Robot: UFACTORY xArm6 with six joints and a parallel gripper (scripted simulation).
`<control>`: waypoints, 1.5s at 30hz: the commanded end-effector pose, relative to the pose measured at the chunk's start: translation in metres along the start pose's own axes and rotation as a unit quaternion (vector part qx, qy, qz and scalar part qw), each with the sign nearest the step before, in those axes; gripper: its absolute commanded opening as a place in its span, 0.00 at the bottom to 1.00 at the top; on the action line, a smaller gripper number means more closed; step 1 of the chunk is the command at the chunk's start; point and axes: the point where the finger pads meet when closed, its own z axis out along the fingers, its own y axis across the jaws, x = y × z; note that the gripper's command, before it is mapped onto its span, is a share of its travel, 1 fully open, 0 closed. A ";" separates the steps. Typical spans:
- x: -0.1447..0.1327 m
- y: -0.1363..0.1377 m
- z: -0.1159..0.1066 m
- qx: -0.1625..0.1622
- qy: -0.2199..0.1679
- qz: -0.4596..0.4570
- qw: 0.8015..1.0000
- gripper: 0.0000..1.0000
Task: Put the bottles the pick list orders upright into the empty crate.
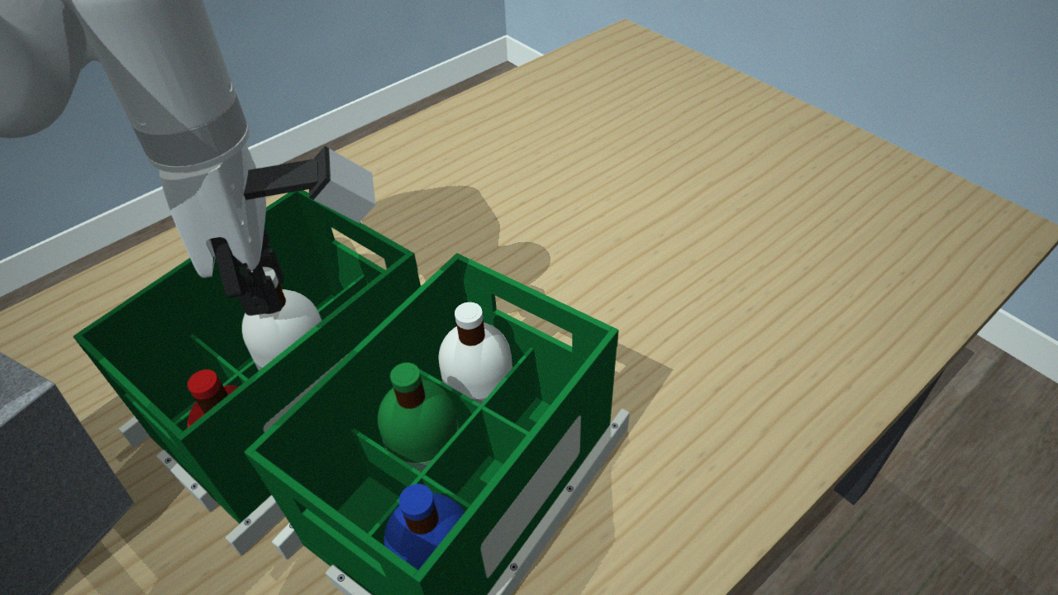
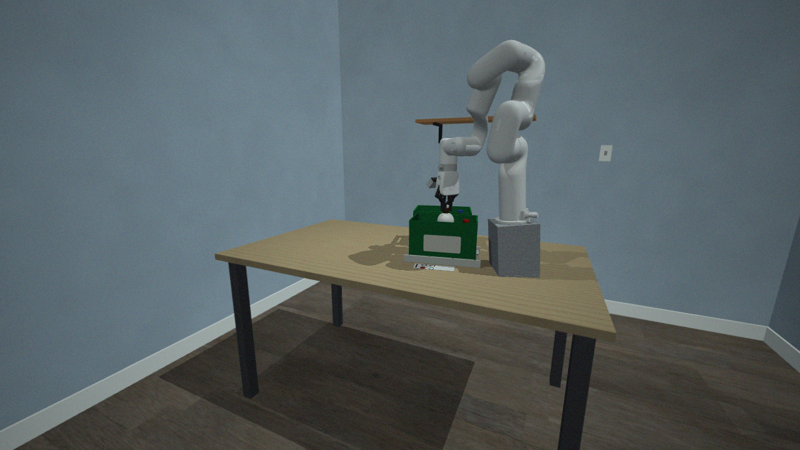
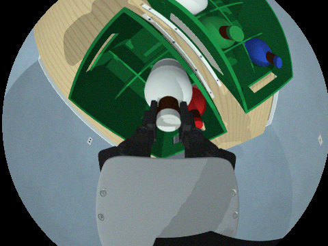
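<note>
My gripper (image 1: 260,290) (image 2: 445,208) (image 3: 168,109) is shut on the neck of a white bottle (image 1: 277,329) (image 2: 445,217) (image 3: 168,82). The bottle is upright, its lower part inside the left crate (image 1: 133,307) (image 2: 415,240) (image 3: 96,124); its base is hidden. A red bottle (image 1: 205,386) (image 2: 465,220) (image 3: 199,102) stands in the same crate. The other crate (image 1: 610,369) (image 3: 290,61) holds a second white bottle (image 1: 473,359) (image 3: 195,5), a green bottle (image 1: 416,421) (image 3: 216,31) and a blue bottle (image 1: 417,525) (image 3: 257,51). The pick list (image 2: 444,268) lies beside the left crate, too small to read.
Pale rails (image 1: 569,488) (image 2: 442,260) (image 3: 173,42) run along the crates' bases. The crates stand close together with a narrow gap between them. The grey robot base block (image 1: 59,473) (image 2: 514,249) stands near their end. Crate walls and dividers surround the held bottle.
</note>
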 end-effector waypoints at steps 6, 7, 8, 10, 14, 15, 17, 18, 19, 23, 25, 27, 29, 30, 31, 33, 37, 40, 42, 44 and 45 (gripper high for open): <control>0.002 0.000 0.006 0.000 0.002 0.000 1.000 0.00; 0.002 0.000 0.007 0.000 0.002 0.000 1.000 0.00; 0.002 0.000 0.008 0.000 0.002 0.000 1.000 0.00; 0.002 0.000 0.010 0.000 0.002 0.000 1.000 0.00; 0.002 0.000 0.014 0.000 0.002 0.000 1.000 0.00; 0.002 0.000 0.015 0.000 0.002 0.000 1.000 0.00; 0.002 0.000 0.017 0.000 0.002 0.000 1.000 0.00; 0.002 0.000 0.018 0.000 0.002 0.000 1.000 0.00; 0.002 0.000 0.019 0.000 0.002 0.000 1.000 0.00; 0.002 0.000 0.021 0.000 0.002 0.000 1.000 0.00; 0.002 0.000 0.023 0.000 0.002 0.000 1.000 0.00; 0.002 0.000 0.025 0.000 0.002 0.000 1.000 0.00; 0.002 0.000 0.028 0.000 0.002 0.000 1.000 0.00; 0.002 0.000 0.029 0.000 0.002 0.000 1.000 0.00; 0.002 0.000 0.029 0.000 0.002 0.000 1.000 0.00; 0.002 0.000 0.029 0.000 0.002 0.000 1.000 0.00; 0.002 0.000 0.029 0.000 0.002 0.000 1.000 0.00; 0.002 0.000 0.030 0.000 0.002 0.000 1.000 0.00; 0.002 0.000 0.031 0.000 0.002 0.000 1.000 0.00; 0.002 0.000 0.032 0.000 0.002 0.000 1.000 0.00; 0.002 0.000 0.032 0.000 0.002 0.000 1.000 0.00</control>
